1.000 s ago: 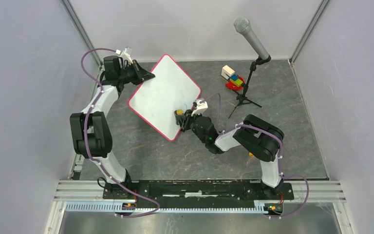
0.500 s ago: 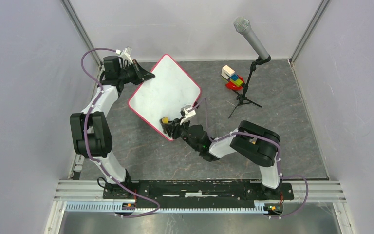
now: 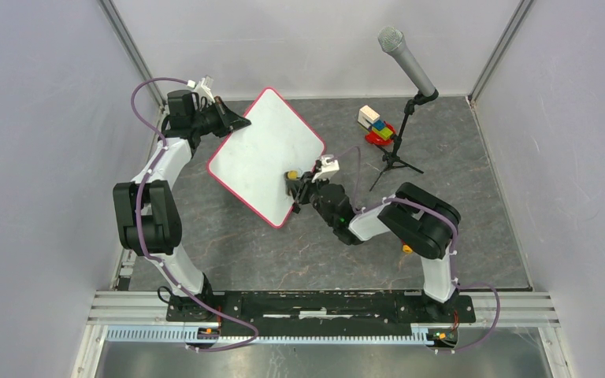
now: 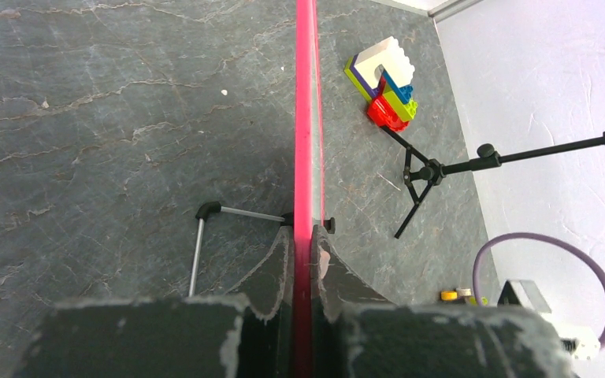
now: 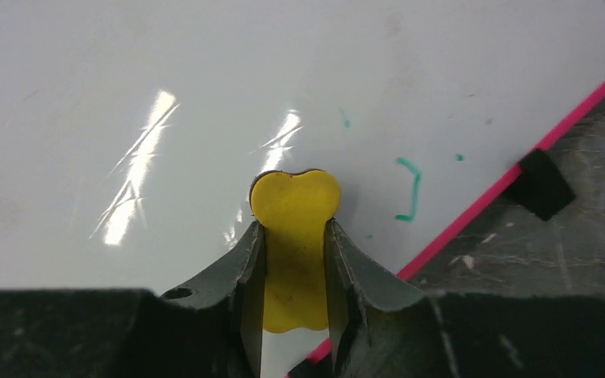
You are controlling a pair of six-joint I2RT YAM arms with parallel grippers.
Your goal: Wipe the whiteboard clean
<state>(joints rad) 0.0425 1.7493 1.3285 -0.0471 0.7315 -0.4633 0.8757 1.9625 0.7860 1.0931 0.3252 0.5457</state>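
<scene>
The whiteboard (image 3: 264, 150), white with a pink frame, stands tilted at the back of the table. My left gripper (image 3: 237, 123) is shut on its upper left edge; the left wrist view shows the pink frame (image 4: 306, 118) edge-on between the fingers of this gripper (image 4: 305, 236). My right gripper (image 3: 295, 189) is shut on a yellow eraser (image 3: 290, 175), which it presses against the board near the lower right edge. In the right wrist view the eraser (image 5: 295, 197) sits between the fingers (image 5: 294, 228), with faint green marks (image 5: 410, 189) just to its right on the white surface (image 5: 205, 94).
A microphone (image 3: 406, 57) on a black tripod stand (image 3: 395, 161) rises right of the board. A stack of coloured toy blocks (image 3: 376, 124) lies behind the tripod. The board's wire prop (image 4: 199, 240) rests on the grey table. Walls close in on three sides.
My right gripper swept the eraser down-left to the board's lower corner, then came back up-right close to where it started. The left gripper and the board have stayed still.
</scene>
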